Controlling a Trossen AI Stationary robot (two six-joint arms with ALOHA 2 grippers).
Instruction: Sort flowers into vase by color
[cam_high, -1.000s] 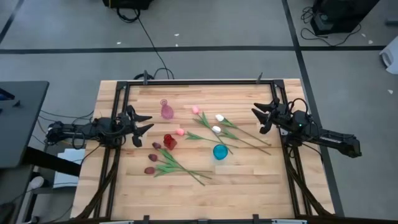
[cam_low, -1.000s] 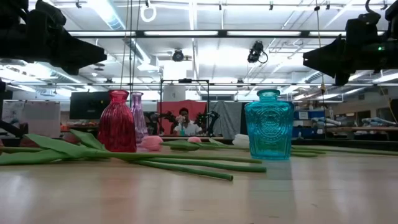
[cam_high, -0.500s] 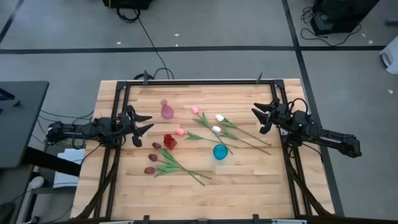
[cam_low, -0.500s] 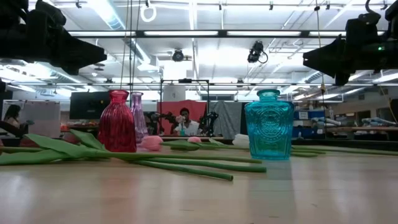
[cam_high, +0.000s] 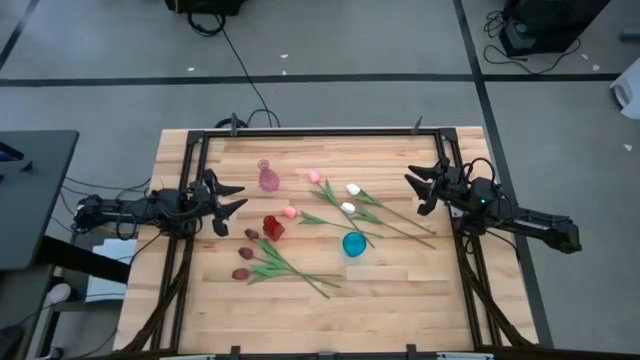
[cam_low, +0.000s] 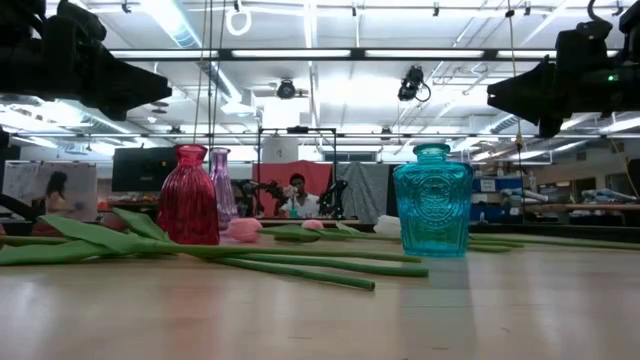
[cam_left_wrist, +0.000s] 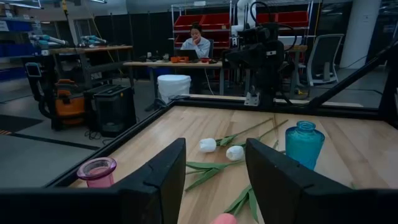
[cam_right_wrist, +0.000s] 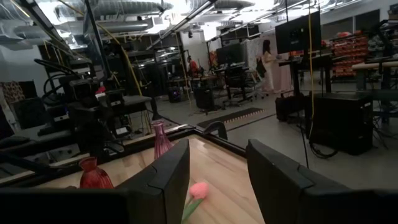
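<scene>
Both tools, left (cam_high: 232, 198) and right (cam_high: 422, 187), gape empty; overhead shows maroon flowers (cam_high: 246, 254).

We are seeing bare table (cam_high: 400, 290) along the near edge; flowers (cam_high: 330, 215) and three vases (cam_high: 354, 244) are crowding the middle.

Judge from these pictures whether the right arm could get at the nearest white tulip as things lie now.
Probably yes. The right gripper hangs open at the table's right side, and the white tulip lies flat on bare wood with nothing between them. The teal vase stands off to one side of that path.
</scene>
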